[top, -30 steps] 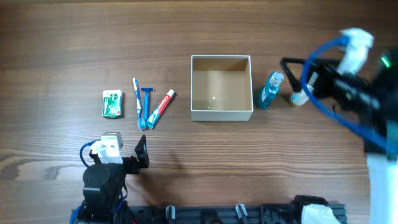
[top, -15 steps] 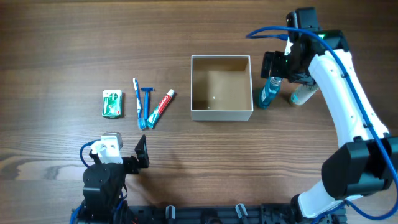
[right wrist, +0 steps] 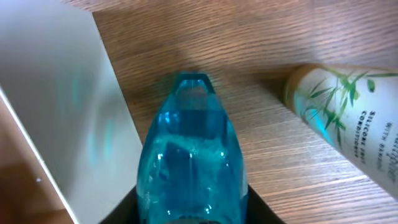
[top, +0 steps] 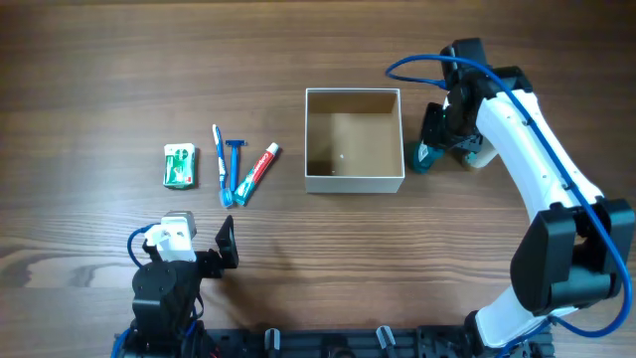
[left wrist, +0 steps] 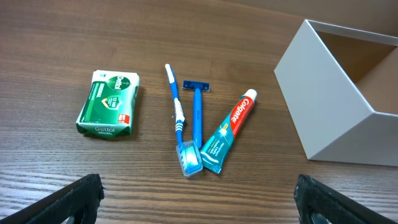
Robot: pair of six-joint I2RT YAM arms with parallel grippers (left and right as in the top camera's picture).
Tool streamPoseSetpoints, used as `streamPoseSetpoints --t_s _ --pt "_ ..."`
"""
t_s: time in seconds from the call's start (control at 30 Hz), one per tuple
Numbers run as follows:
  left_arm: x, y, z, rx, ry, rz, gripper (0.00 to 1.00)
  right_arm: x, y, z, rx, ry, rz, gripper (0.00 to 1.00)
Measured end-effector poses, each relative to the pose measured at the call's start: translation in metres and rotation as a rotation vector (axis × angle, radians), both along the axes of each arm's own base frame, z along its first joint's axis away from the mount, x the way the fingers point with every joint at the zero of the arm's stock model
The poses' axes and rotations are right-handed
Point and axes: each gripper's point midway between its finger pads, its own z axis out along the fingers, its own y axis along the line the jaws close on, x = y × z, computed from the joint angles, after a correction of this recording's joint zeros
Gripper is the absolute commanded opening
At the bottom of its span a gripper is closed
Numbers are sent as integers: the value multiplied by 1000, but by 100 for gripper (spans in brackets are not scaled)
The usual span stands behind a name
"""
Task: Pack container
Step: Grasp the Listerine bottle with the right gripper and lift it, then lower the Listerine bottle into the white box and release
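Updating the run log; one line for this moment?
right tool: astride blue bottle | left tool: open | container: empty

The left arm (top: 164, 283) sits folded up over its base, and the left gripper (top: 227, 247) points forward with its fingers (left wrist: 78, 198) spread wide apart. The right arm (top: 532, 149) reaches far out from its base and bends inward at the wrist, with the right gripper (top: 435, 131) pointing down. In the wrist view only the tips of its fingers (right wrist: 132, 210) show, set apart, and whether they press on what lies between them cannot be told.
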Motion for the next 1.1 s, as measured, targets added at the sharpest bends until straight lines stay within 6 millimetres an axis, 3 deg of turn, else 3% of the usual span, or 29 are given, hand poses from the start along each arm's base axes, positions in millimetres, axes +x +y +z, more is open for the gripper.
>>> streamPoseSetpoints --t_s 0.1,0.17,0.23,0.33,0.4,0.47,0.53,0.6,0.77,0.87,0.9,0.93,0.97,1.1 --pt "0 0 0 0 0 0 100 0 -4 6 -24 -16 19 13" --pt "0 0 0 0 0 0 100 -6 -7 23 -35 -42 31 10" --pt "0 0 0 0 0 0 100 -10 -7 64 -34 -147 40 8" --pt "0 0 0 0 0 0 100 -18 7 136 -8 -360 96 8" --pt "0 0 0 0 0 0 100 -36 31 180 31 -492 181 8" --pt "0 0 0 0 0 0 100 -49 64 195 75 -544 286 11" --pt "0 0 0 0 0 0 100 -46 90 187 97 -533 352 11" --pt "0 0 0 0 0 0 100 -33 108 159 88 -462 382 11" --pt "0 0 0 0 0 0 100 10 112 44 -31 -215 349 12" --pt "0 0 0 0 0 0 100 31 108 15 -43 -201 316 23" --pt "0 0 0 0 0 0 100 36 102 12 -45 -205 299 33" --pt "0 0 0 0 0 0 100 41 96 11 -47 -210 283 63" --pt "0 0 0 0 0 0 100 45 90 11 -48 -214 260 76" --pt "0 0 0 0 0 0 100 45 84 10 -63 -206 300 89"
